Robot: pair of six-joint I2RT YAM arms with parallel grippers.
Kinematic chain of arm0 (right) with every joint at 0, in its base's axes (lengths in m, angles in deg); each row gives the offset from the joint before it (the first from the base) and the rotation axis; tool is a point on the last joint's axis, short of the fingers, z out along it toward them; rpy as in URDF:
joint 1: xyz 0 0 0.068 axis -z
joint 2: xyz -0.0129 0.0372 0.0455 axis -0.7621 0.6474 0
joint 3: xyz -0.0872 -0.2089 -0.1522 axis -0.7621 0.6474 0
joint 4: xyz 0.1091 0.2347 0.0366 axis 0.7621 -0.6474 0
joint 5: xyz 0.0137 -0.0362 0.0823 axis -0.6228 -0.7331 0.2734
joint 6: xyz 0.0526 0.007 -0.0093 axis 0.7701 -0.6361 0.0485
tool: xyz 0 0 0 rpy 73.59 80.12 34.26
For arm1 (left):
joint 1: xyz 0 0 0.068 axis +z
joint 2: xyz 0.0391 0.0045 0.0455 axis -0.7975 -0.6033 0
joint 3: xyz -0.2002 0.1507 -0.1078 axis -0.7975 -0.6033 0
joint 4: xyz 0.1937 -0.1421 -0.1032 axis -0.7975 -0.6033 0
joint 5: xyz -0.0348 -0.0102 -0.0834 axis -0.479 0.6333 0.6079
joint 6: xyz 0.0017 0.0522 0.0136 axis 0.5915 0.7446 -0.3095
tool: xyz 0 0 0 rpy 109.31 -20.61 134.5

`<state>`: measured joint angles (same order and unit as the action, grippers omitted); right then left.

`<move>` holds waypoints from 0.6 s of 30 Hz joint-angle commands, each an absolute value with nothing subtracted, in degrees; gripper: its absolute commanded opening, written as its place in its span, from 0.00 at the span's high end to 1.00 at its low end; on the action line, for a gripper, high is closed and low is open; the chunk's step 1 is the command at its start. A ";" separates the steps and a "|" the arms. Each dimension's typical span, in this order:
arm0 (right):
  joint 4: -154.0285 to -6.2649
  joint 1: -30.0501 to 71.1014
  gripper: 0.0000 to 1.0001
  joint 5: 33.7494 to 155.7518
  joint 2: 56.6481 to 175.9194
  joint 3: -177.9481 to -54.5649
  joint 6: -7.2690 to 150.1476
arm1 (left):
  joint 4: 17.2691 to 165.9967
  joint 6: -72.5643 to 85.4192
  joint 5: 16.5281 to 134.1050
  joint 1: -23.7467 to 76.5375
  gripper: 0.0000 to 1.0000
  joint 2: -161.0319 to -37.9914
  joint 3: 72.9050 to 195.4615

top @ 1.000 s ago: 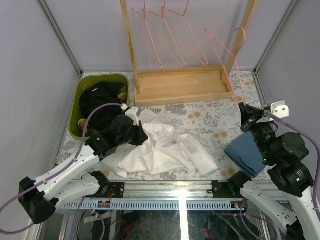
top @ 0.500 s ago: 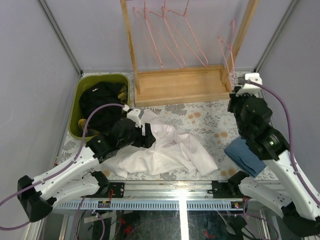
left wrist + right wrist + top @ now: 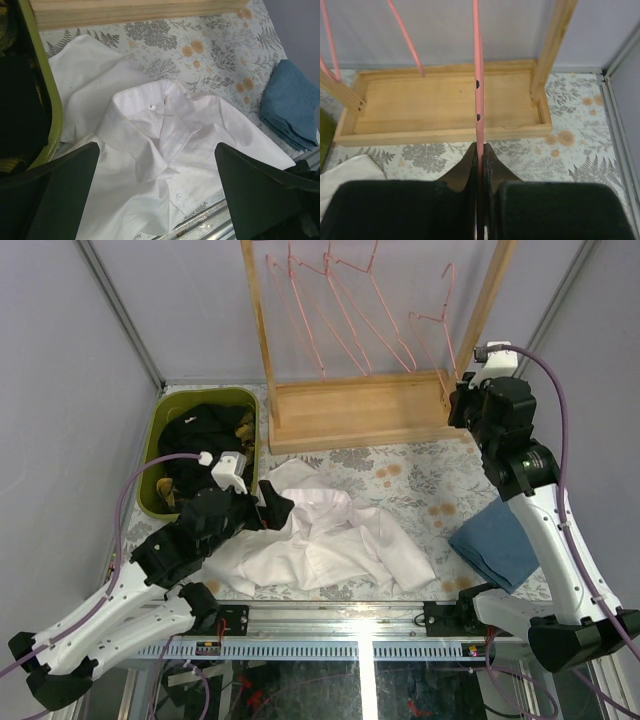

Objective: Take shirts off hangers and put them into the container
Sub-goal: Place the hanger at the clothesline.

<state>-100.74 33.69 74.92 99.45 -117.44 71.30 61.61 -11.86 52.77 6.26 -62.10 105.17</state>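
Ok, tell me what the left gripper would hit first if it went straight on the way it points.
The left gripper would likely meet the white shirt near its collar, framed between its open jaws; the gap is unclear.

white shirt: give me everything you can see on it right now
The white shirt is collared and button-front, made of thin, creased cloth. It is off any hanger and lies rumpled on the floral table cover. Its collar faces up and is spread open, with a small tag inside the neck and buttons showing down the front. One flap spreads toward the wooden rack base. The edge nearest the green tub reaches the tub's wall but stays outside it. The left gripper hangs open over the collar, gripping nothing.
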 commanded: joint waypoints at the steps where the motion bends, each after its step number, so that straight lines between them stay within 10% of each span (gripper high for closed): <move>1: -91.67 33.68 1.00 80.92 100.03 -123.04 71.71 | 60.79 -13.15 48.89 5.99 0.00 -61.66 104.60; 18: -97.38 33.67 1.00 85.10 126.16 -151.57 69.27 | 60.13 -15.18 47.94 5.99 0.00 -61.13 106.48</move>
